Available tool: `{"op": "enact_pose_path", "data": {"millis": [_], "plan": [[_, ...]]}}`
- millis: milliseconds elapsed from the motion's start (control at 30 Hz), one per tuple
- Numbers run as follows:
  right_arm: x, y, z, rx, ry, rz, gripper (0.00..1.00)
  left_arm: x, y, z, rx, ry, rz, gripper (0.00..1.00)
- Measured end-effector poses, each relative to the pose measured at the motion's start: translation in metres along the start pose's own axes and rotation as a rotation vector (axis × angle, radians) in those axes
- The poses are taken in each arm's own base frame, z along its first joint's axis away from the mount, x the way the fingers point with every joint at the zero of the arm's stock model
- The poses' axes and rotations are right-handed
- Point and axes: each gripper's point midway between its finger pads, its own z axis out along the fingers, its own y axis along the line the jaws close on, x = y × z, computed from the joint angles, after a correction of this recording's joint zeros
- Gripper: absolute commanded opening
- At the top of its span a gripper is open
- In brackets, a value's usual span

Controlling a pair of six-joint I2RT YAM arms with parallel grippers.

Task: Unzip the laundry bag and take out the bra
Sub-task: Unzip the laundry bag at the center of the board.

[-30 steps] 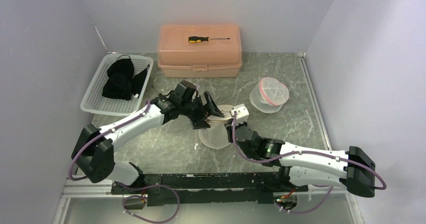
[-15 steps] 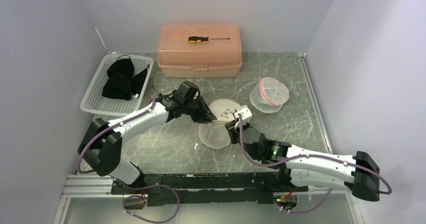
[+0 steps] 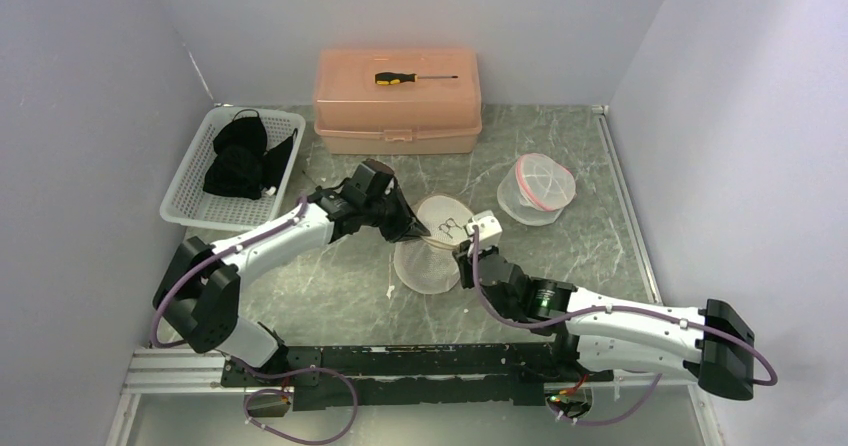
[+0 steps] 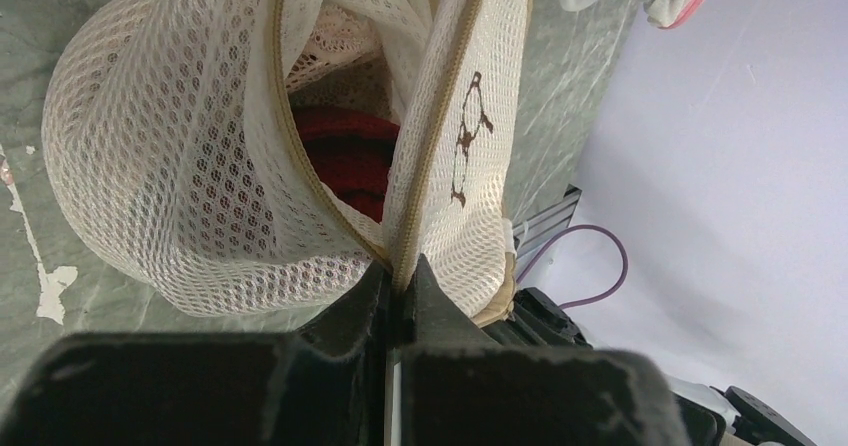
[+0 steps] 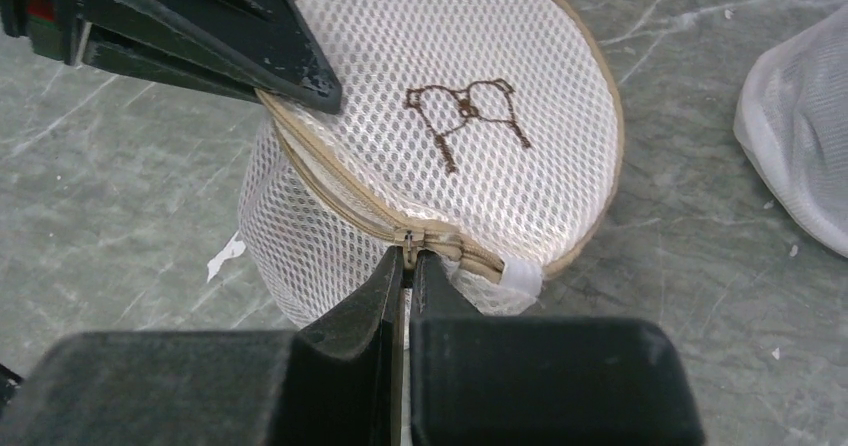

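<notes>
The laundry bag (image 3: 428,266) is a round white mesh pouch with a tan zipper, lying at the middle of the table. Its lid (image 5: 455,96) carries a brown bra drawing and stands partly unzipped. Through the gap a red bra (image 4: 350,161) shows inside. My left gripper (image 4: 402,271) is shut on the zipper edge of the lid (image 4: 465,146), at the bag's left side (image 3: 416,233). My right gripper (image 5: 408,261) is shut on the zipper pull (image 5: 407,238) at the bag's near right side (image 3: 466,257). The left gripper's black fingers (image 5: 250,46) reach in from the upper left.
An orange toolbox (image 3: 397,101) with a screwdriver (image 3: 412,78) on top stands at the back. A white basket (image 3: 180,201) with black clothes (image 3: 240,156) sits at the back left. A second mesh bag with red trim (image 3: 537,188) lies to the right.
My left gripper's jaws have closed from wide open onto the lid's zipper edge. The right arm has shifted slightly right, still pinching the zipper pull, and the lid now shows its drawing more fully.
</notes>
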Motion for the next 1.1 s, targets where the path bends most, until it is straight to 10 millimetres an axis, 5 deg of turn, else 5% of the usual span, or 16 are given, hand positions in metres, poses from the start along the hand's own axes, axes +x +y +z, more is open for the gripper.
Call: {"op": "enact_pose_path", "data": {"millis": [233,367,567,700,833,900,1100], "plan": [[-0.002,-0.006,-0.002,0.023,-0.002,0.036,0.04,-0.005,-0.004,-0.007,0.016,-0.021,0.003,0.03],[-0.005,-0.004,-0.004,0.004,-0.009,0.050,0.52,-0.006,-0.005,-0.009,0.023,-0.025,0.011,0.05],[-0.022,-0.002,-0.012,-0.036,-0.052,0.093,0.83,-0.009,0.001,-0.009,0.013,-0.029,0.017,0.09],[-0.037,-0.002,-0.018,-0.047,-0.081,0.131,0.87,-0.006,0.005,-0.008,0.019,-0.020,0.022,0.25],[-0.055,-0.014,-0.020,-0.028,-0.114,0.224,0.87,-0.003,0.008,-0.009,0.036,-0.015,0.045,0.64],[-0.059,-0.031,-0.013,0.006,-0.117,0.293,0.87,0.000,0.011,-0.009,0.041,-0.009,0.063,0.75],[-0.043,-0.056,0.003,0.028,-0.072,0.415,0.86,0.009,0.026,-0.022,0.033,-0.009,0.133,0.83]]}}
